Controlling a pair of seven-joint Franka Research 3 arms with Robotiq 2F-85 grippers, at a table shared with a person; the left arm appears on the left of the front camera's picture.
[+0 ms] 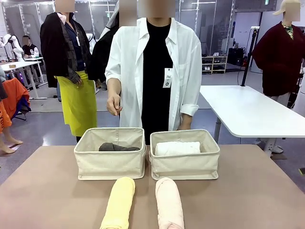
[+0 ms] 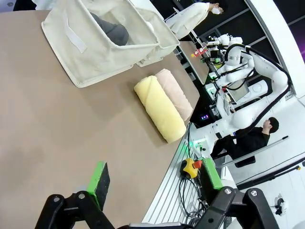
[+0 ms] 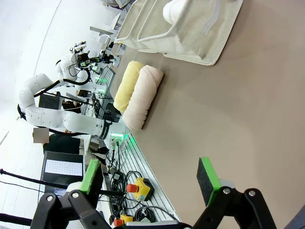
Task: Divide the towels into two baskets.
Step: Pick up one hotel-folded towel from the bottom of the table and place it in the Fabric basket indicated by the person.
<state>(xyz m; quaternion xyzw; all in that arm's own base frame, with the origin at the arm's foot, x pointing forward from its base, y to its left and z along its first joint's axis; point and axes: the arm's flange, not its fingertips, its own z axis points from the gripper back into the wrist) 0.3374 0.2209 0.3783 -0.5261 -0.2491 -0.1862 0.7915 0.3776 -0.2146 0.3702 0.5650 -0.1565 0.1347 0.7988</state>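
Two beige baskets stand side by side mid-table. The left basket [image 1: 110, 164] [image 2: 81, 52] holds a dark grey towel [image 1: 118, 147] [image 2: 113, 31]. In the right basket [image 1: 185, 167] [image 3: 200, 40] lies a white towel [image 1: 177, 148] [image 3: 177, 9]. In front of them, near the table's front edge, a yellow towel [image 1: 119, 202] [image 2: 159, 107] [image 3: 125, 83] and a pale pink towel [image 1: 169, 202] [image 2: 177, 93] [image 3: 143, 95] lie parallel. My left gripper [image 2: 155, 186] hangs open over bare table, left of the towels. My right gripper [image 3: 148, 179] is open too, empty, to their right.
A person in a white shirt [image 1: 155, 62] stands just behind the baskets, one hand [image 1: 114, 102] raised above the left basket's far side. A white table [image 1: 248, 112] is at the back right. Emergency-stop boxes [image 2: 189, 166] [image 3: 138, 187] and cables sit below the table's near edge.
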